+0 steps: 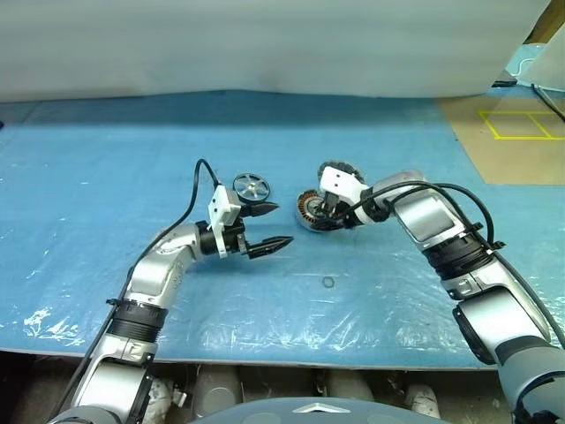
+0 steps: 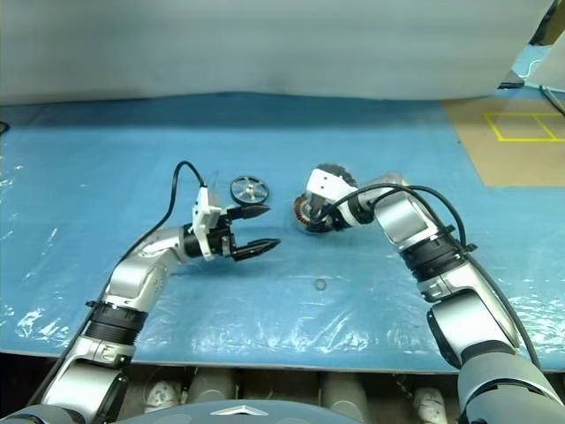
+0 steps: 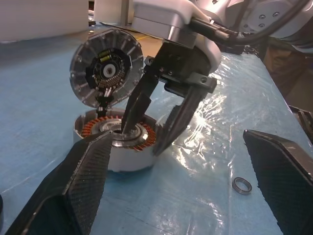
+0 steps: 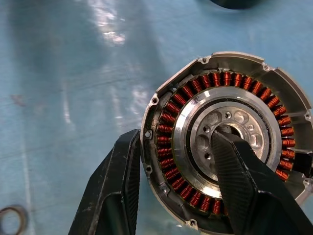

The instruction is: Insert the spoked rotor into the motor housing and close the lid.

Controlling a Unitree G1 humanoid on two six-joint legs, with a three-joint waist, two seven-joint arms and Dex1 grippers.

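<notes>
Two robot arms work over a blue plastic-covered worktop [image 1: 106, 203]. The motor housing [image 4: 225, 139], a short round silver can with a ring of copper-brown windings, sits near the middle of the worktop. Its lid [image 3: 106, 67], a toothed disc joined at the housing's edge, stands tilted up and open behind it.

The right claw [image 3: 149, 127] straddles the housing wall from above: one black finger rests in the dark centre hole, the other hangs just outside the rim. The jaws stand partly apart around the wall, and the views do not settle whether they are pinching it yet.

The spoked rotor [image 1: 252, 186], a small dark-rimmed wheel with shiny spokes, lies flat on the worktop, to the left of the housing and well clear of it. The left claw [image 1: 269, 227] hovers with its jaws spread wide and empty, pointing across toward the housing. Its upper fingertip lies just beside the rotor's near edge.

The rotor looks like rigid metal, probably hefty for its size, smooth and likely slippery. Lying flat, it offers little but its rim, so a pinch across the outer edge seems the safest hold. The windings look delicate and best left untouched.

A small loose ring [image 1: 327, 283] lies on the worktop nearer the robot.
</notes>
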